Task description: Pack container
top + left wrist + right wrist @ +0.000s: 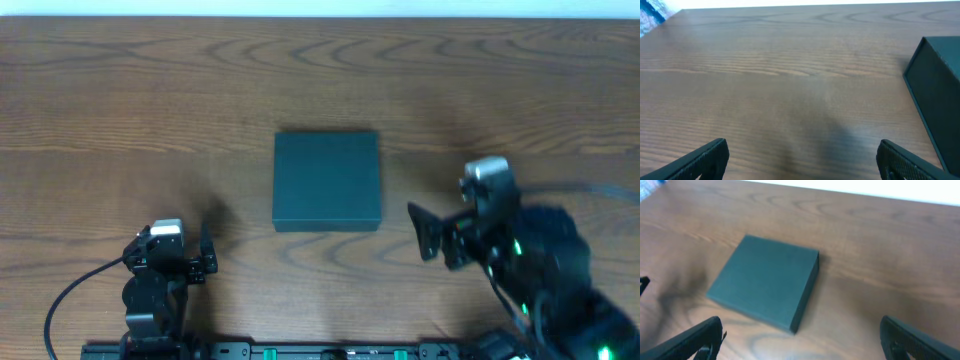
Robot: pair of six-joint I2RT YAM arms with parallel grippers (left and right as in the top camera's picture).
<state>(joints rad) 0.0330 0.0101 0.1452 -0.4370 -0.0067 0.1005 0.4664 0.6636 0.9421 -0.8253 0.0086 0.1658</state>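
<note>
The container (327, 181) is a dark teal-green square box, lid closed, lying flat at the middle of the wooden table. It also shows in the right wrist view (765, 280) and at the right edge of the left wrist view (939, 90). My left gripper (205, 250) is open and empty near the front left, well left of the box; its fingers frame bare wood (802, 160). My right gripper (428, 232) is open and empty, raised to the right of the box and blurred; its fingers (800, 342) spread just short of the box's near corner.
The wooden table (150, 90) reaches to a pale edge at the back. A black cable (70, 300) loops by the left arm's base. A rail (320, 350) runs along the front edge. No snack packets show.
</note>
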